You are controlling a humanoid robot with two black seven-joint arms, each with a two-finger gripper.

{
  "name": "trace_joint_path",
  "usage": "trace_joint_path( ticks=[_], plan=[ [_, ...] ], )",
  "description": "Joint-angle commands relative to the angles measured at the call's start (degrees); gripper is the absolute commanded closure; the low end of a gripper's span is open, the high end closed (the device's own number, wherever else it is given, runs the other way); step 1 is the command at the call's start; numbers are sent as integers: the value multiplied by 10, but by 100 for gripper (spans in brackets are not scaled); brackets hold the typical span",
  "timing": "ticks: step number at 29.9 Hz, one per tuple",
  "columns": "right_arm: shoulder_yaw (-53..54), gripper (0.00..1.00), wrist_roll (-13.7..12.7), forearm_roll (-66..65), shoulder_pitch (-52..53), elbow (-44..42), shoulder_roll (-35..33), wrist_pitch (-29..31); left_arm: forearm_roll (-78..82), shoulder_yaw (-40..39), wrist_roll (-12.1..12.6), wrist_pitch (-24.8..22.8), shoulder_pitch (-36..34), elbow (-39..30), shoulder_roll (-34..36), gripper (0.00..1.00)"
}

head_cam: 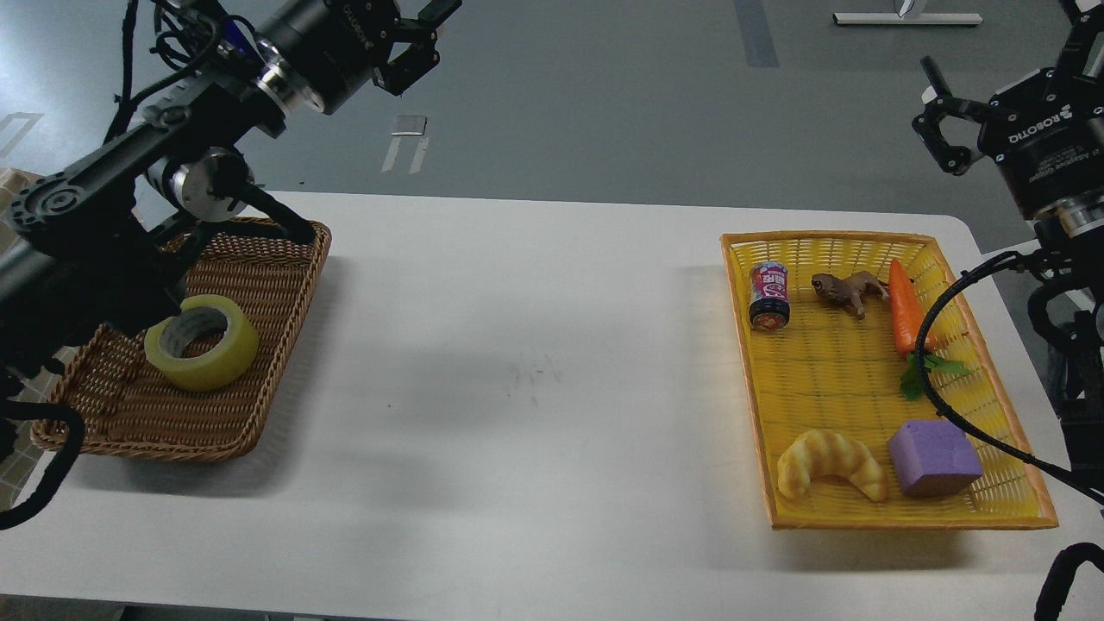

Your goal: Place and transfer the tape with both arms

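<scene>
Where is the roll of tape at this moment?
In the head view, the tape lies flat in the brown wicker basket on the table's left side, under the left arm.

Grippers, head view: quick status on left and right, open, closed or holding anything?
Left gripper: open, empty, raised beyond the wicker basket that holds the tape.
Right gripper: open, empty, raised beyond the yellow basket.
</scene>
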Motion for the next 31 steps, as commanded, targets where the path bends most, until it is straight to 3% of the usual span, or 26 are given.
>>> trace_joint_path(
  ticks=[1, 8, 17, 20, 31],
  plan=[
    [-34, 0, -1, 0, 28, -17, 1, 0, -2, -45, 2, -10, 48, -24, -31, 2],
    [-95, 0, -1, 0, 44, -20, 41, 0, -2, -84, 2, -29, 121, -54, -55, 2],
    [-99, 0, 0, -4, 61, -77, 96, 0, -2, -139, 7, -37, 187, -97, -57, 2],
    [-97, 0, 1, -2, 61, -70, 110, 0, -2, -142, 6, -74, 193, -101, -50, 2],
    [-97, 0, 4, -2, 60, -76, 132, 0, -6, -191, 8, -74, 194, -74, -90, 2]
  ],
)
